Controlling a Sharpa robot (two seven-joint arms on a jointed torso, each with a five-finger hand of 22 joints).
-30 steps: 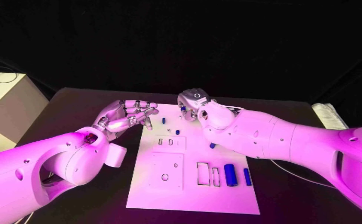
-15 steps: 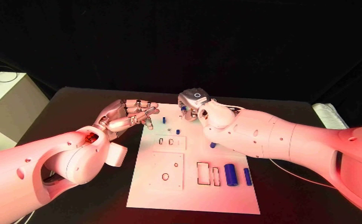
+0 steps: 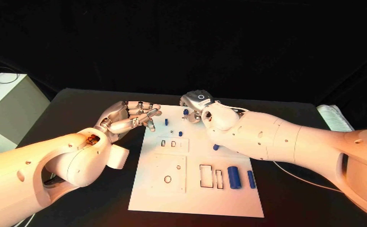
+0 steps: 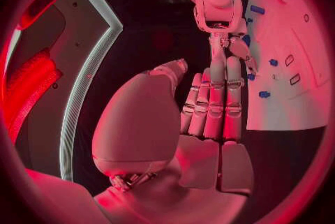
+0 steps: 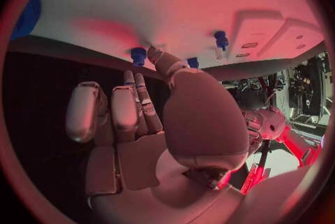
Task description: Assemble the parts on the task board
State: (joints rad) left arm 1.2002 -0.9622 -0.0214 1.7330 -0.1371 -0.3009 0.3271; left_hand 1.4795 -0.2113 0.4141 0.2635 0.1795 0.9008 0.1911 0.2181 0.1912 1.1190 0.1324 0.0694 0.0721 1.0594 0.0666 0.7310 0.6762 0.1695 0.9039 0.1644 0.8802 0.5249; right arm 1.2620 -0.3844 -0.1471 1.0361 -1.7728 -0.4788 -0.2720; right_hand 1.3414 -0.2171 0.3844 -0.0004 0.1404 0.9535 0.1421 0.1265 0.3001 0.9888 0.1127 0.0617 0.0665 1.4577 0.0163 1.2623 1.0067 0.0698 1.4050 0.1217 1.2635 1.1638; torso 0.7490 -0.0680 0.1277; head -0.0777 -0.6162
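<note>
Black table [image 3: 84, 105], white task board [image 3: 195, 195], dark backdrop

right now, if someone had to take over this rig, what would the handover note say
Left hand: holds nothing, fingers extended, at the left edge of the white task board.
Right hand: at the board's far end by a small blue peg; whether it grips anything is unclear.
Parts: two blue cylinders lie flat near the board's right edge.
Done: a few small pegs seem to stand at the far end.
Left: the cylinders, the open slots.
</note>
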